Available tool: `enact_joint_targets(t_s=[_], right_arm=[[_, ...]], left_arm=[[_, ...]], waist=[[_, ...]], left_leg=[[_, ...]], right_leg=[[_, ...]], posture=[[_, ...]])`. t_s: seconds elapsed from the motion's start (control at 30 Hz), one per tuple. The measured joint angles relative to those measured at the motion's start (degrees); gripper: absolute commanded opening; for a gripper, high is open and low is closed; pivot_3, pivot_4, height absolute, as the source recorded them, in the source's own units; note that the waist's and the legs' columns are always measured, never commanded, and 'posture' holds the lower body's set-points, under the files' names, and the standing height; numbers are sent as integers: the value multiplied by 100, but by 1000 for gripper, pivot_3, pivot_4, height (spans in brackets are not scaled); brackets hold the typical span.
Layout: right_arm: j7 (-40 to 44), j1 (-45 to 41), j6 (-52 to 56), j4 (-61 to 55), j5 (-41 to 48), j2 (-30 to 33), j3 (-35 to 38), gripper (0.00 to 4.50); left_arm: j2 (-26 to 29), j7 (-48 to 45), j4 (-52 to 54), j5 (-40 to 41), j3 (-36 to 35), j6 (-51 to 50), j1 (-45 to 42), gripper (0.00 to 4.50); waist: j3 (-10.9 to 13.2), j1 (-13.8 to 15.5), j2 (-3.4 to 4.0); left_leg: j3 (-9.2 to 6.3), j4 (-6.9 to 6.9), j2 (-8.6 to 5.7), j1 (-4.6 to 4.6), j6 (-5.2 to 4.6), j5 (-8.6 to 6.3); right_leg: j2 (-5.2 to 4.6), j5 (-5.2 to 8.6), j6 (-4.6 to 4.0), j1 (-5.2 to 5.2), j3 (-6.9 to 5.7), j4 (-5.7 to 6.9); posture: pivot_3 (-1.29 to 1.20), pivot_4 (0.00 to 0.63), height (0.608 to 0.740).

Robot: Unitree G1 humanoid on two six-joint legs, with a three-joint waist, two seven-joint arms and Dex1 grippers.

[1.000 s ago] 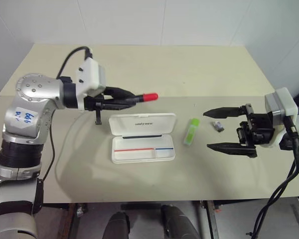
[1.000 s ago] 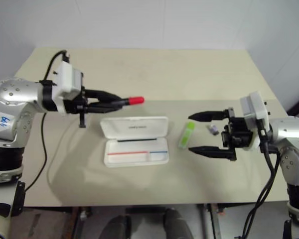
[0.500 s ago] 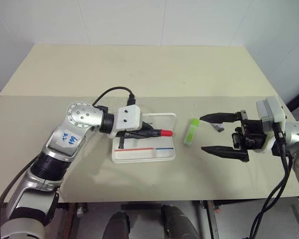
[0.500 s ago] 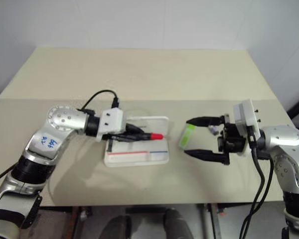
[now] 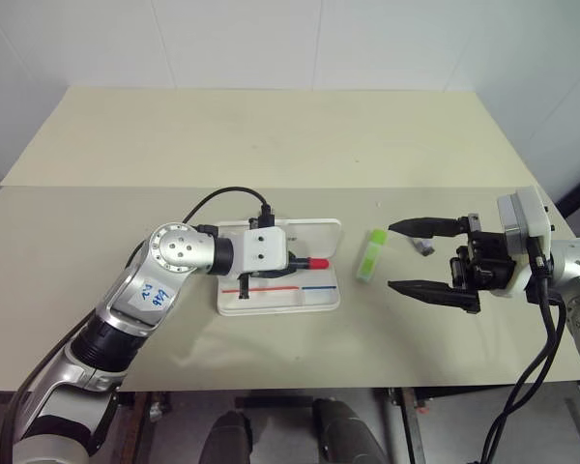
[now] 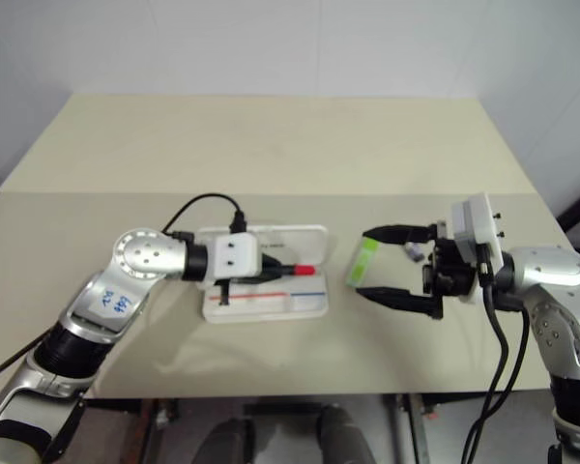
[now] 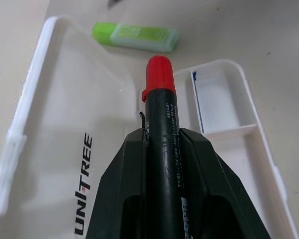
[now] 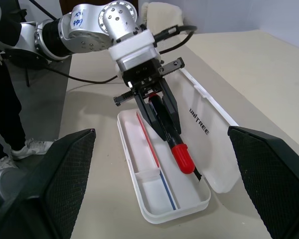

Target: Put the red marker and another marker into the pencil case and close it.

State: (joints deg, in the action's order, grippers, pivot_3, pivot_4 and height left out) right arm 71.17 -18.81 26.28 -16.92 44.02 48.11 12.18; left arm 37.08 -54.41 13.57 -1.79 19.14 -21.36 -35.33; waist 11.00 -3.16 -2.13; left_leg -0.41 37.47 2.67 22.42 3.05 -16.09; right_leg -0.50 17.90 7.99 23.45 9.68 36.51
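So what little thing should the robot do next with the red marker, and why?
Probably lower it slightly and let go. The left end effector grips the red marker over the open pencil case, near the hinge, so it may need nudging toward the tray with the stripes first. The green marker lies on the table beside the case, in front of the open right end effector.
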Motion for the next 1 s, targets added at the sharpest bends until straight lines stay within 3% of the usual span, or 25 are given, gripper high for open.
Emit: enact_joint_targets(t_s=[0.03,0.4,0.77,0.87,1.0], right_arm=[[-1,-1,0,0,0,0,0,4500],[-22,-40,0,3,-5,0,-1,4500],[-49,-48,2,36,-36,21,-1,4500],[-211,7,57,42,-95,26,-1,4500],[-531,282,185,38,-170,16,-9,4500]], left_arm=[[10,16,-2,-78,3,4,16,591],[-30,112,-1,-304,2,53,18,4392],[-259,-11,853,353,-117,-821,80,4454],[-467,-216,1273,1284,-603,-1301,142,4454],[-495,-497,1488,2238,-1288,-1224,319,4454]], waist=[[0,2,0],[0,5,0],[0,4,0],[0,0,0],[0,-3,0]], left_leg=[[0,0,0,0,0,0],[0,1,0,0,0,0],[-1,3,0,0,0,0],[-2,5,0,0,0,0],[-2,7,1,-3,0,0]], right_leg=[[0,0,0,0,0,0],[0,0,0,-1,0,1],[0,0,0,-1,0,4],[0,0,0,0,-1,9],[1,0,0,-2,-1,12]], posture=[[0,150,740],[0,150,740],[0,150,740],[0,150,740],[0,150,740]])
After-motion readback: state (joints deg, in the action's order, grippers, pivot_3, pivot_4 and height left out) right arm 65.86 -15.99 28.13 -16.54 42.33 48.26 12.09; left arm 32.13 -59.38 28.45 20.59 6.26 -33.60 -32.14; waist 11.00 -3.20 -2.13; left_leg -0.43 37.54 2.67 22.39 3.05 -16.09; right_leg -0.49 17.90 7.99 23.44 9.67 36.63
